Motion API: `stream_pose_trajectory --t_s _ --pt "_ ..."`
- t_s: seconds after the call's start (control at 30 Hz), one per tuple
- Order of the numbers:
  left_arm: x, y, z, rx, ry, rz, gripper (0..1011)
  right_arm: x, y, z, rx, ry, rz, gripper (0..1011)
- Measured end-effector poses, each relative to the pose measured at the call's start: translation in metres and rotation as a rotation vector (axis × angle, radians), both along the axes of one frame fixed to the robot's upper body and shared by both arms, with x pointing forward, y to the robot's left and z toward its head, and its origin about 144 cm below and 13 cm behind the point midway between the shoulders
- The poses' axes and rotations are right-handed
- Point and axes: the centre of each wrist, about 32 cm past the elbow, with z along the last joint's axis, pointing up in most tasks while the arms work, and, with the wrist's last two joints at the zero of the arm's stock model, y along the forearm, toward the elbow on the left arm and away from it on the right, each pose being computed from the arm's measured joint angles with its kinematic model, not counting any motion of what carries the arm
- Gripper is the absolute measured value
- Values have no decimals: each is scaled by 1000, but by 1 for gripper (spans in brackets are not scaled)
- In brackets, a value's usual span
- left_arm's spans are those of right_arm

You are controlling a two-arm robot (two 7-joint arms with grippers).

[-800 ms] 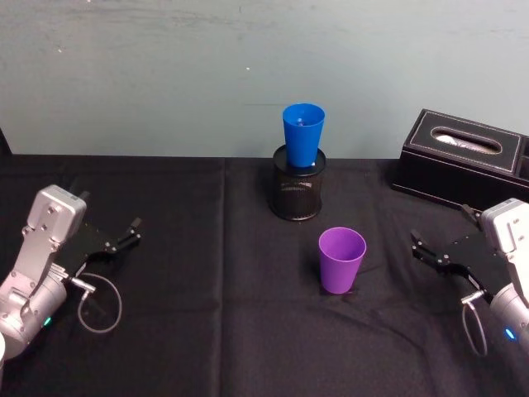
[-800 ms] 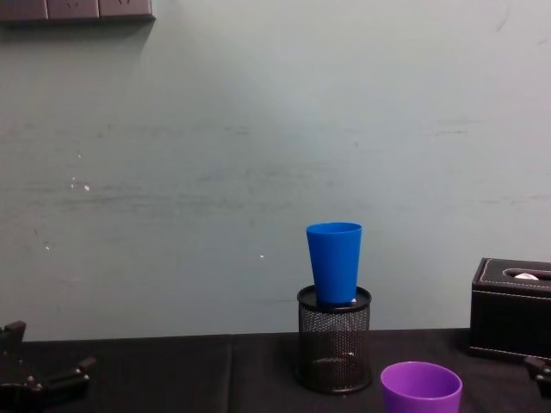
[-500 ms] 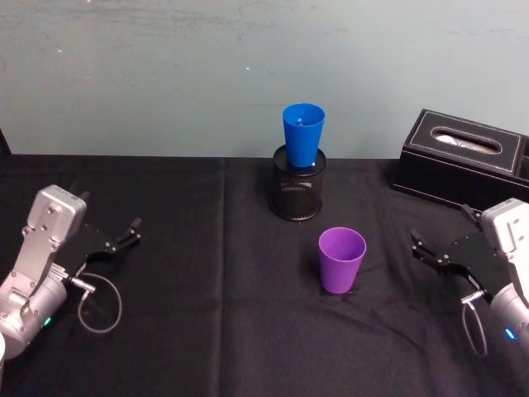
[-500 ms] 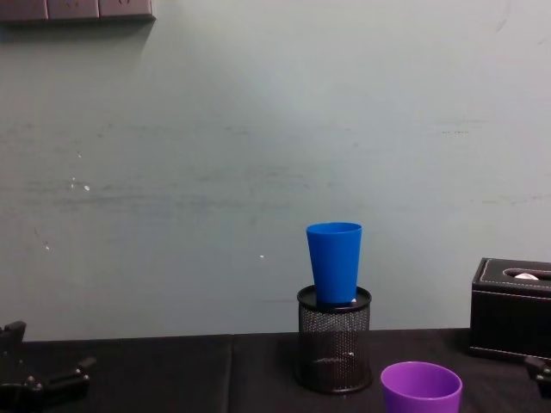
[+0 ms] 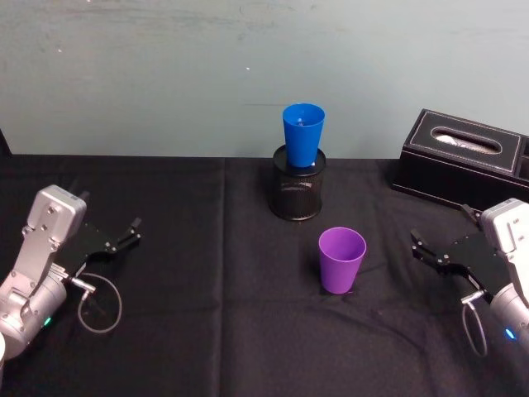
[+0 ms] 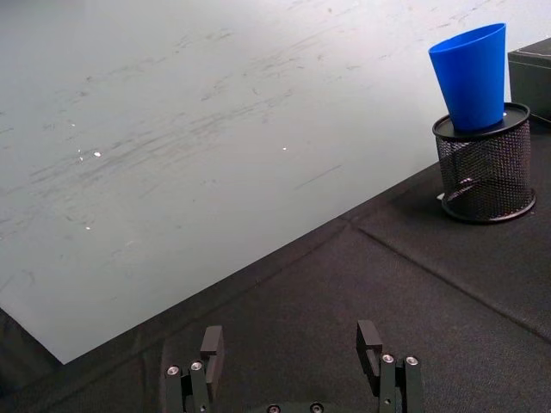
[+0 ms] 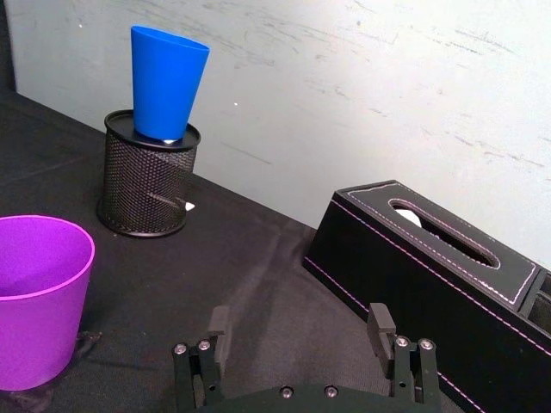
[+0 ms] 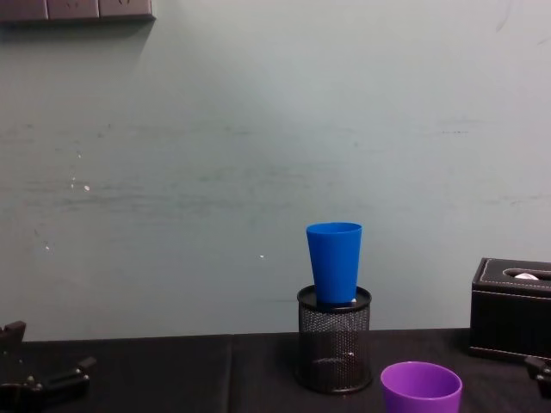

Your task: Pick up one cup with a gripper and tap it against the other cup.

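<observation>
— Cups?
— The purple cup [image 5: 342, 258] stands upright on the black tabletop [image 5: 207, 273], right of centre, clear of both grippers; the chest view cuts off its lower part. The blue cup [image 5: 302, 132] sits on the upturned mesh pen holder [image 5: 297, 194] behind it, its foot on the flat closed top.
— Arms?
— The left gripper [image 5: 132, 231] is low at the left. The right gripper [image 5: 418, 247] is low at the right, in front of the tissue box [image 5: 463, 157]. Both are spread, holding nothing.

Silver-grey casing on the left wrist [image 5: 50, 223] and the right wrist [image 5: 508, 227], boxy above, round below. Left gripper [image 5: 132, 231] and right gripper [image 5: 417, 247] in flat black, with thin fingers [image 6: 212, 344]. Small silver screws [image 7: 399, 342] at the finger bases. Thin grey cable loop [image 5: 121, 306] beside each wrist; small light [image 5: 508, 334] lower down, green on the left, blue on the right.
</observation>
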Motion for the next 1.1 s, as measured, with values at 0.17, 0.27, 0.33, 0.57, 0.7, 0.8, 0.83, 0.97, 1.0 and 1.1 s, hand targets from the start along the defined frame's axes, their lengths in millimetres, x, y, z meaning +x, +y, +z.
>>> stream_pose_trajectory --t_s 0.17,0.27,0.33,0.57,0.7,0.8,0.83,0.97,1.0,1.1 --pt "0 0 0 0 0 0 1011 0 0 0 0 0 0 1003" --pt "0 0 0 0 0 0 1011 0 0 0 0 0 0 1003" --pt "0 0 0 0 0 0 1011 0 0 0 0 0 0 1003" --pt "0 0 0 0 0 0 1011 -9 4 5 32 11 11 1003" --pt "0 0 0 0 0 0 1011 -15 8 7 48 23 25 1003" --pt "0 0 0 0 0 0 1011 -20 11 7 65 42 34 1003" --pt "0 0 0 0 0 0 1011 -21 11 6 69 47 34 1003" --pt "0 0 0 0 0 0 1011 -26 14 5 86 67 48 1003" --pt "0 0 0 0 0 0 1011 -27 15 5 89 71 52 1003" --pt "0 0 0 0 0 0 1011 -30 18 2 96 85 70 1003"
